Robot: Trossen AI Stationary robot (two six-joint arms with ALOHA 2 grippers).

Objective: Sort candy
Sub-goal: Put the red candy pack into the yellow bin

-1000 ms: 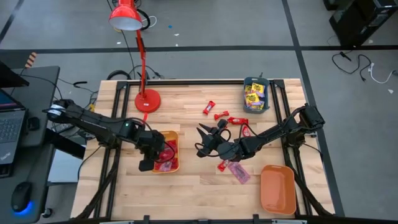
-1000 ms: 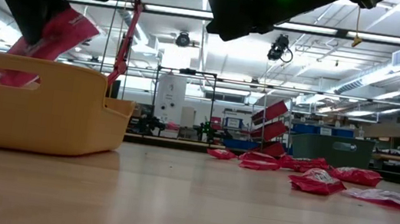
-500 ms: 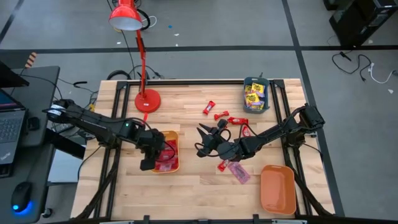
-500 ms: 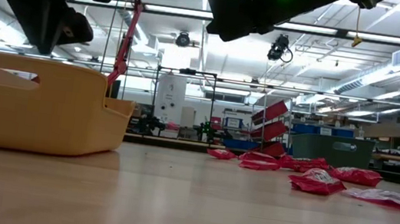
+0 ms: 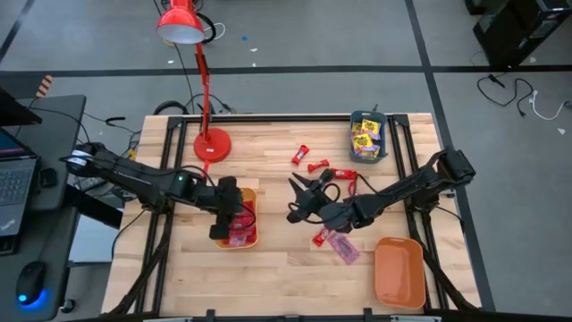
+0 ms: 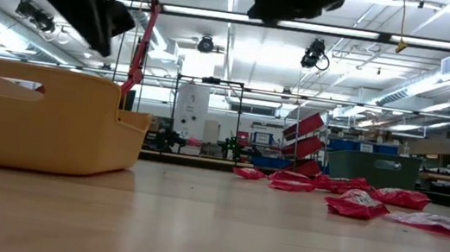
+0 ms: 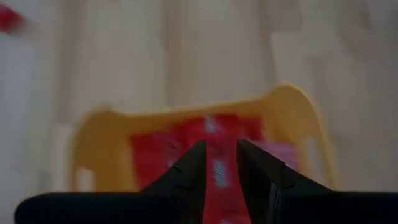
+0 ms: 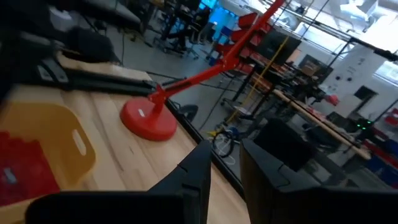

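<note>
Three trays on the worktop point(image 5: 277, 170): a yellow tray point(image 5: 251, 199) on the left side, a teal tray point(image 5: 356, 122) at the far right edge, an orange tray point(image 5: 399, 271) at the near right corner. One red lamp point(image 5: 212, 143) standing at the far left. Sweets point(image 5: 317, 165) counted next: about five red ones loose in the middle of the worktop, from a single one point(image 5: 300, 154) farthest back to one point(image 5: 319, 238) nearest the front, plus one pink packet point(image 5: 343, 247) just beside that, near the orange tray. Yellow packets point(image 5: 366, 137) heaped in the teal tray, too bunched to count. Red wrappers point(image 5: 239, 228) with a bit of pink lying in the yellow tray, number hard to tell. Left hand point(image 5: 225, 207) hovering over the yellow tray; in its wrist view, fingers point(image 7: 189, 174) only a narrow slit apart, gripping nothing, red wrappers point(image 7: 205, 146) seen below in the tray. From table height, left hand point(image 6: 92, 8) well above the tray wall point(image 6: 43, 119), free of it. Right hand point(image 5: 302, 199) raised over mid-worktop beside the loose red sweets, fingers point(image 8: 193, 171) a small gap apart, empty, touching nothing.
</note>
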